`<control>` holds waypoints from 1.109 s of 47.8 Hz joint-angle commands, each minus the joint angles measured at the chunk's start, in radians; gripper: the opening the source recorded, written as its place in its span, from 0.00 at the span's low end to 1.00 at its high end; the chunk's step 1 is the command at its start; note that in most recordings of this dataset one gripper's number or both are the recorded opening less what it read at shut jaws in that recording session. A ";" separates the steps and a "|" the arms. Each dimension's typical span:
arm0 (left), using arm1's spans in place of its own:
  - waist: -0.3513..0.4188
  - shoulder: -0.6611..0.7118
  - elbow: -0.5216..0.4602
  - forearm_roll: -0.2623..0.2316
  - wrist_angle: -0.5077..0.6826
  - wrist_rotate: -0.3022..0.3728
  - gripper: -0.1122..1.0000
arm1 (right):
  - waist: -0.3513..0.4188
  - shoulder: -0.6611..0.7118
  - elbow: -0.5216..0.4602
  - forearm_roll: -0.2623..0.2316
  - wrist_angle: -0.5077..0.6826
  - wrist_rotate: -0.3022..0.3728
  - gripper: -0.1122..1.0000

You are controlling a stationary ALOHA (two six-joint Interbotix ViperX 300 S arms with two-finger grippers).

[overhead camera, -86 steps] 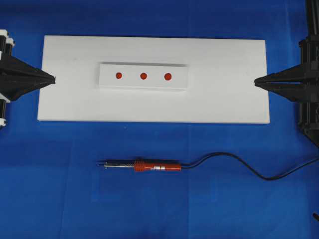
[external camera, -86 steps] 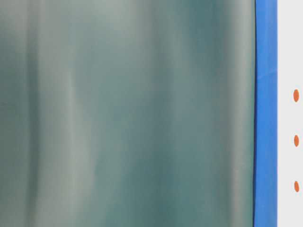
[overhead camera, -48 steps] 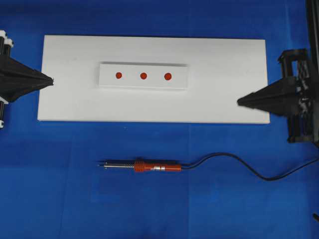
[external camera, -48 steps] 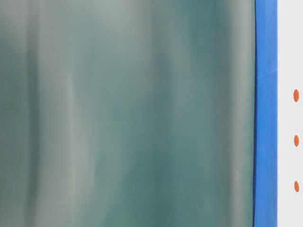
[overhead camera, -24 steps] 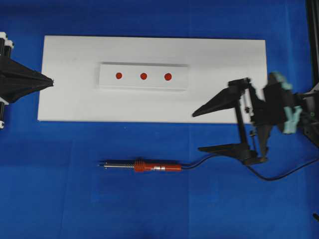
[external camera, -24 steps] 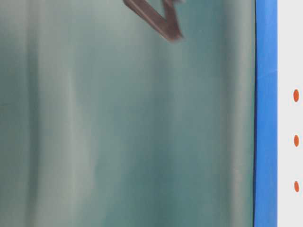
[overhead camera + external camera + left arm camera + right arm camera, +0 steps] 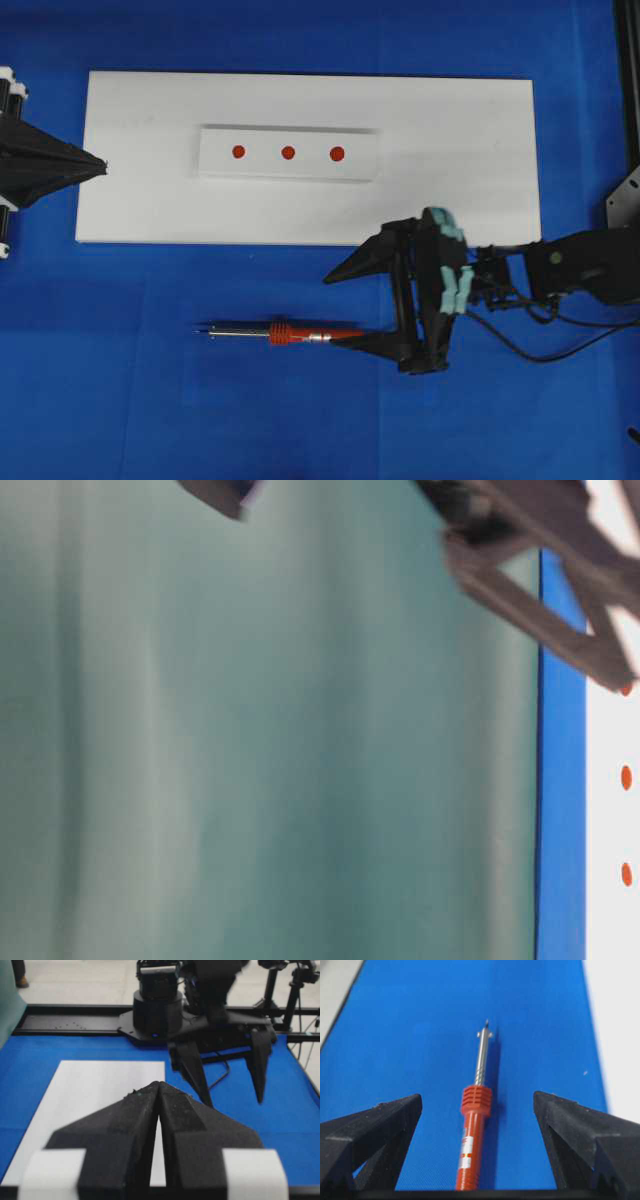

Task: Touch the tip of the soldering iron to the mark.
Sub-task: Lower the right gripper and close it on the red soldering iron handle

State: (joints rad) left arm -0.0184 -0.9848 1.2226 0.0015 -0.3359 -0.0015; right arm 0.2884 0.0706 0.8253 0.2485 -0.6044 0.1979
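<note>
Overhead view shows the right arm reaching in from the right edge, low over the blue table cover (image 7: 150,420), its wrist turned so the right gripper (image 7: 345,307) points left along the soldering iron (image 7: 285,333). Its 2 black fingers stand wide apart, 1 above the tool near the white board (image 7: 460,120) and 1 lying over the rear end of the handle; whether that finger touches the handle cannot be told. In the right wrist view the handle lies between the spread fingers with blue cover showing on both sides of it. The left gripper (image 7: 100,164) sits at the board's left edge, fingers pressed together to a point (the left wrist view shows them meeting with no gap).

Counted: 2 arms, 1 soldering iron, 1 white board, 1 raised white strip (image 7: 288,153), 3 red dots.

The soldering iron lies flat on the blue cover below the board, tip pointing left, well apart from the strip. It has a thin silver shaft with a small crosspiece near the tip, a red-orange handle with a ribbed collar, and a black cord (image 7: 560,350) trailing off to the right. The mark (image 7: 288,152) is the middle dot of the 3, small, round, solid red.
</note>
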 commanded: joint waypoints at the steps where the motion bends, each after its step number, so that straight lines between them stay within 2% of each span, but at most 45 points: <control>1: 0.000 0.003 -0.008 0.002 -0.014 0.003 0.10 | 0.018 0.057 -0.051 0.037 -0.031 -0.002 0.90; 15: 0.000 0.003 0.003 0.000 -0.020 0.002 0.10 | 0.061 0.253 -0.150 0.152 -0.054 -0.002 0.90; 28: -0.002 0.002 0.011 0.002 -0.020 0.000 0.10 | 0.084 0.316 -0.192 0.172 -0.054 -0.009 0.86; 31: -0.002 0.002 0.012 0.002 -0.020 0.000 0.10 | 0.083 0.316 -0.190 0.173 -0.054 -0.012 0.77; 38: -0.002 0.000 0.014 0.002 -0.020 0.000 0.10 | 0.078 0.314 -0.184 0.172 -0.054 -0.014 0.37; 42: -0.002 0.002 0.014 0.002 -0.020 0.000 0.10 | 0.077 0.314 -0.184 0.172 -0.054 -0.015 0.19; 44: 0.000 0.000 0.012 0.002 -0.020 0.000 0.10 | 0.077 0.314 -0.184 0.172 -0.052 -0.015 0.16; 53: -0.002 0.000 0.014 0.000 -0.020 0.000 0.10 | 0.075 0.314 -0.187 0.173 -0.052 -0.015 0.16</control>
State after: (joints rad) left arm -0.0169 -0.9879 1.2456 0.0015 -0.3467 -0.0015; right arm 0.3666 0.4019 0.6489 0.4203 -0.6489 0.1856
